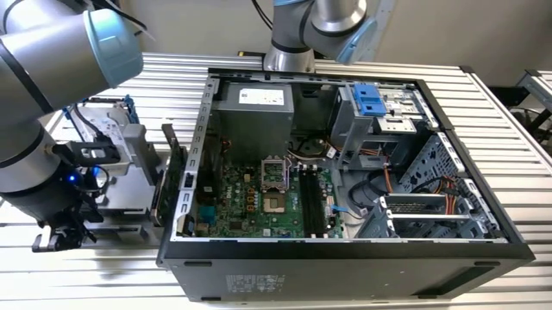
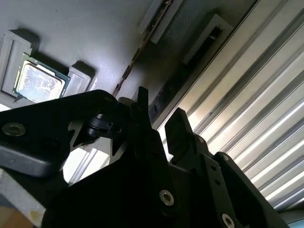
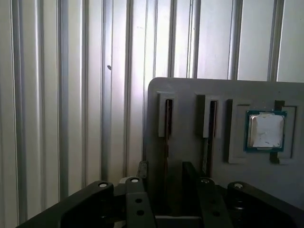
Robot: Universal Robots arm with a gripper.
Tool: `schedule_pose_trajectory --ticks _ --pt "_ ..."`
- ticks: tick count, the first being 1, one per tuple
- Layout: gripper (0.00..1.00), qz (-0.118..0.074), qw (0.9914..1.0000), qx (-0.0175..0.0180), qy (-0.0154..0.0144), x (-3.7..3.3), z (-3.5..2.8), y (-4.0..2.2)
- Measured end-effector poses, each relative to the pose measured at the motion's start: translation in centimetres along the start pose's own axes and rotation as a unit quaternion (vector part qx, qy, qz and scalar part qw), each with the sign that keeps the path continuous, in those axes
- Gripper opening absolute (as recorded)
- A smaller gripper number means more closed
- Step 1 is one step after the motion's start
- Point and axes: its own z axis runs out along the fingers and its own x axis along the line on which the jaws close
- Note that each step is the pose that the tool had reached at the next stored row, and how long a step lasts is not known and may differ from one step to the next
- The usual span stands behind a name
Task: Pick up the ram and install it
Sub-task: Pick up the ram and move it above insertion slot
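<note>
A grey holder plate [image 3: 190, 90] lies on the ribbed metal table. Two thin dark sticks stand on edge in its slots: the ram [image 3: 167, 118] and a second stick [image 3: 210, 121]. My gripper [image 3: 165, 168] is open just above the plate, its two black fingers [image 3: 142, 171] on either side of the line of the ram. In the second wrist view the ram [image 2: 137, 52] runs as a thin edge toward the gripper [image 2: 160, 111]. In the exterior view the gripper [image 1: 59, 237] hangs low at the left, outside the open computer case [image 1: 345, 252]. The black motherboard slots [image 1: 312, 194] are inside the case.
A processor chip [image 3: 266, 130] sits in a recess of the same plate. Between the gripper and the case, a green expansion card [image 1: 170, 171] stands on edge beside a drive with blue rails [image 1: 121, 126]. A second arm's base [image 1: 293, 51] stands behind the case.
</note>
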Motion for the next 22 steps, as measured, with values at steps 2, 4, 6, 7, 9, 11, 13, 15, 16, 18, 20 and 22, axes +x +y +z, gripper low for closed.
schedule_pose_trajectory --ticks 2,4,6,7,9,11,13,15,16,18,20,22 --pt "1.00 0.000 1.00000 0.0001 0.0000 -0.32 0.16 -0.01" --pt "1.00 0.000 1.00000 0.0001 0.0000 -0.42 0.19 -0.01" --pt "1.00 0.000 1.00000 0.0001 0.0000 -0.42 0.19 -0.01" --pt "1.00 0.000 1.00000 0.0001 0.0000 -0.42 0.19 -0.01" --pt "1.00 0.000 1.00000 0.0000 0.0001 -0.42 0.19 -0.01" --pt "0.00 0.000 1.00000 0.0000 0.0001 -0.42 0.19 -0.01" --pt "0.00 0.000 1.00000 0.0000 0.0001 -0.42 0.19 -0.01" --pt "0.00 0.000 1.00000 0.0001 0.0001 -0.42 0.20 -0.01" --pt "0.00 0.000 1.00000 0.0001 -0.0001 -0.43 0.20 -0.01" --pt "0.00 0.000 1.00000 0.0001 0.0000 -0.42 0.21 -0.01" --pt "0.00 0.000 1.00000 0.0001 0.0000 -0.43 0.21 -0.01" --pt "0.00 0.001 1.00000 0.0001 -0.0005 -0.36 0.20 0.00"
